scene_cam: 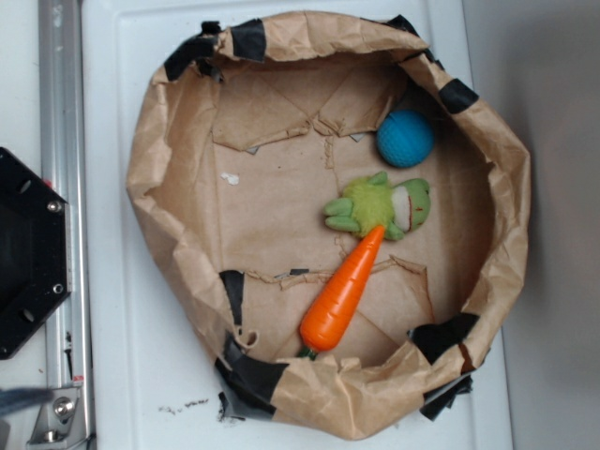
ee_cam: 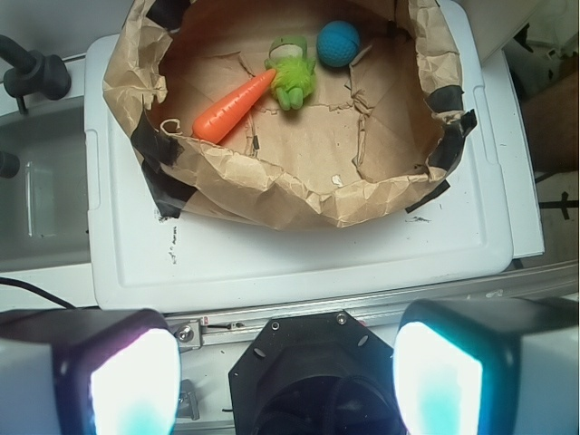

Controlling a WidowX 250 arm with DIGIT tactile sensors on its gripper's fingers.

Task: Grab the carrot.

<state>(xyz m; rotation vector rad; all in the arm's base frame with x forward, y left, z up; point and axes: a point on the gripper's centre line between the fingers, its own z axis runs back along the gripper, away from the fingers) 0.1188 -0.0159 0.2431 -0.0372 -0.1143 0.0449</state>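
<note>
The orange carrot (scene_cam: 343, 291) lies on the floor of a brown paper basin (scene_cam: 178, 216), its tip touching the green plush toy (scene_cam: 384, 208). In the wrist view the carrot (ee_cam: 232, 106) lies at the upper left, far from my gripper (ee_cam: 285, 376). The gripper is open and empty, high above the robot's black base, with its two glowing pads (ee_cam: 131, 381) wide apart at the bottom corners. The gripper does not show in the exterior view.
A blue ball (scene_cam: 405, 138) sits near the basin's far wall, beside the plush; it also shows in the wrist view (ee_cam: 338, 43). The basin's crumpled paper rim, patched with black tape, stands on a white board (ee_cam: 299, 254). The black robot base (scene_cam: 28, 248) is at the left.
</note>
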